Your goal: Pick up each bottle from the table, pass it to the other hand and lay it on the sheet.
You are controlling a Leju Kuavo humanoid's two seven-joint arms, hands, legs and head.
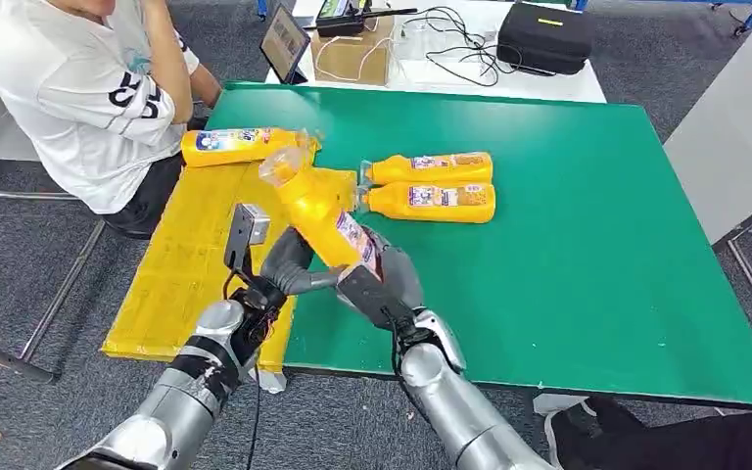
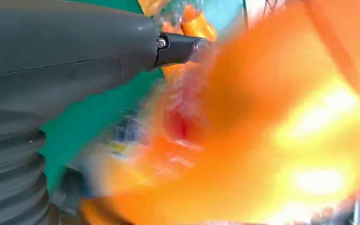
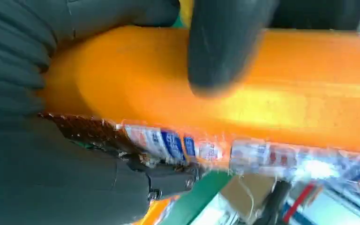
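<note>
Overhead, green table (image 1: 568, 245), sheet (image 1: 186, 264) along its left edge; right hand (image 1: 384, 277) fingers (image 3: 225, 51) clamp tilted bottle (image 1: 321, 213), left hand (image 1: 279, 269) fingers touching it, grip unclear.

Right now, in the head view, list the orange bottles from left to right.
Orange plastic bottle lying on the yellow sheet → orange bottle held up between both hands → the pair of orange bottles lying on the green table, one behind the other.

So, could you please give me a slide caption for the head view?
Right hand holds an orange bottle tilted above the table's edge, left hand beside it.
</note>
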